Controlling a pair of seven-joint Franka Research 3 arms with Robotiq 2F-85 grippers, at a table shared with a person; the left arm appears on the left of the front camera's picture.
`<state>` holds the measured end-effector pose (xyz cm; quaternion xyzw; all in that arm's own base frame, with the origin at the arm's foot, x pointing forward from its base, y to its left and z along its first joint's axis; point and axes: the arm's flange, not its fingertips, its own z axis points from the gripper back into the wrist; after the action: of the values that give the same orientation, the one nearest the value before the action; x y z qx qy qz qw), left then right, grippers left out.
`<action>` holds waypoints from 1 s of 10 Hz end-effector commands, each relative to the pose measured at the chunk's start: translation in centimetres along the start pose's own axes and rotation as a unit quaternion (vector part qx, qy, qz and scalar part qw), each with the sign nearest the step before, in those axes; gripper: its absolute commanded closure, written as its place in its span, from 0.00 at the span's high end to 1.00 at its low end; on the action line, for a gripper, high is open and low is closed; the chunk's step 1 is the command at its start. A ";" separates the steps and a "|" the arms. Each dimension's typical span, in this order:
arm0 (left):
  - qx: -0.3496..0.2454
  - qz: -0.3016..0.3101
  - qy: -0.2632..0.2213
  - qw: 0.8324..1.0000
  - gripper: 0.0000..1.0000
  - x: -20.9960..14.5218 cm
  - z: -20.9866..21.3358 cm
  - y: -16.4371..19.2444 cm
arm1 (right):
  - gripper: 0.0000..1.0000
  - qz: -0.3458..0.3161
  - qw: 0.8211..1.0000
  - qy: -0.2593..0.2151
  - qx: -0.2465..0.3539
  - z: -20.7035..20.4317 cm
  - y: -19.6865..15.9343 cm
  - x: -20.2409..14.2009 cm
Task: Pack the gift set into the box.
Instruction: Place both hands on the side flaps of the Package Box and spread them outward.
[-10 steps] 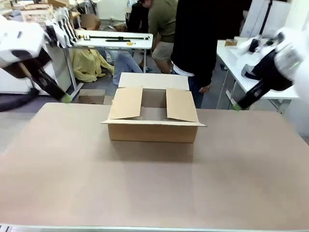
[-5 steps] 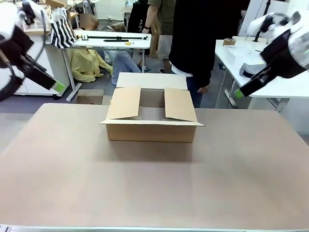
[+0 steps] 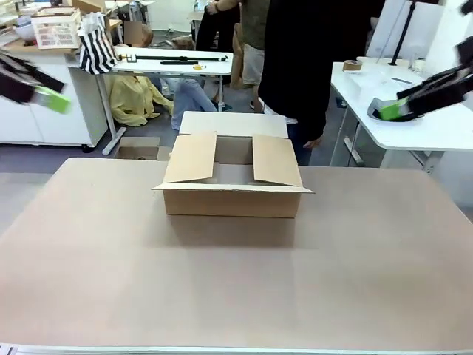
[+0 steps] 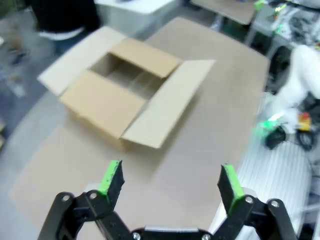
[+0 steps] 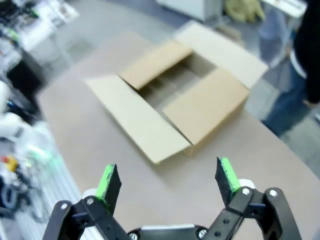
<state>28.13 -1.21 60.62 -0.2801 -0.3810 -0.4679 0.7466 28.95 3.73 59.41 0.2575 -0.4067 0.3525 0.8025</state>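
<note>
The box point(image 3: 233, 185) is a brown cardboard carton standing mid-table with its front and back flaps spread open and its side flaps folded inward. From above, bare cardboard shows inside the box point(image 4: 125, 90), point(image 5: 175, 95). The gift set is out of view. My left gripper point(image 3: 46, 96) hangs high off the table's far left edge, and in its wrist view it point(image 4: 170, 180) is open with nothing between the green pads. My right gripper point(image 3: 392, 111) is high at the far right; this one point(image 5: 167, 177) is open and empty too. Both are well away from the box.
A person in a black top point(image 3: 303, 59) stands just behind the box at the far side. A white table point(image 3: 421, 126) stands at the right and another white table point(image 3: 177, 61) at the back. A white basket point(image 3: 55, 29) sits on a counter at back left.
Both arms have swung up and outward, away from the table, so the grippers now sit higher and nearer the picture's edges. The box has not moved.
</note>
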 end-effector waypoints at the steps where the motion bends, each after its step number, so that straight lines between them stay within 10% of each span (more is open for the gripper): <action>1: -0.093 0.119 -0.015 0.988 1.00 -4.1 4.1 3.3 | 1.00 -0.225 0.966 -0.075 0.104 4.3 -3.1 -5.4; 4: -0.121 0.211 -0.103 0.964 1.00 -8.6 5.0 5.9 | 1.00 -0.384 0.915 -0.093 0.082 6.0 -8.3 -9.6; 5: -0.092 0.261 -0.116 0.954 1.00 -9.2 4.0 6.9 | 1.00 -0.389 0.916 -0.081 0.057 4.9 -8.7 -10.2; 6: -0.120 0.182 -0.087 0.972 1.00 -9.3 6.4 5.0 | 1.00 -0.296 0.945 -0.086 0.107 7.3 -8.3 -9.2; 10: -0.120 0.182 -0.087 0.972 1.00 -9.3 6.4 5.0 | 1.00 -0.296 0.945 -0.086 0.107 7.3 -8.3 -9.2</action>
<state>28.01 9.96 56.12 -0.4721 -0.3208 -0.3339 0.7501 27.85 -9.28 54.85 0.4778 -0.3320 0.1118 0.8056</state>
